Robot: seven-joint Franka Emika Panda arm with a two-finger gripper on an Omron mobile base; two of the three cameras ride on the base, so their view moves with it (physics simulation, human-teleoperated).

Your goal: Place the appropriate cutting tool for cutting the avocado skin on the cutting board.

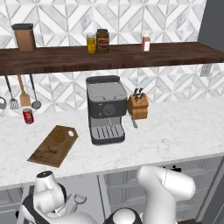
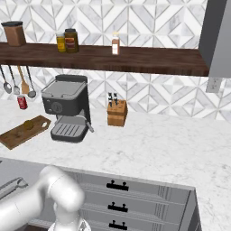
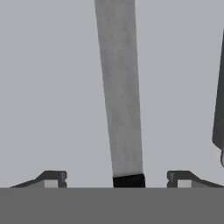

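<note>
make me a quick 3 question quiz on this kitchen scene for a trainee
1. True or false: the cutting board already has the knife lying on it.
2. In the hand view, the knife blade lies: A) between the two fingertips B) outside both C) across one fingertip.
3. Fill in: the knife block stands right beside the ____.

Key
1. False; the knife is still down by the gripper, off the board.
2. A
3. coffee machine

Shelf: 1 canister (image 1: 24,37), 2 jars (image 1: 97,42), 1 bottle (image 1: 146,41). Wall at 9 o'clock: 4 utensils (image 1: 19,92). Counter: 1 can (image 1: 28,116), 1 cutting board (image 1: 54,145), 1 coffee machine (image 1: 105,109), 1 knife block (image 1: 138,105).
</note>
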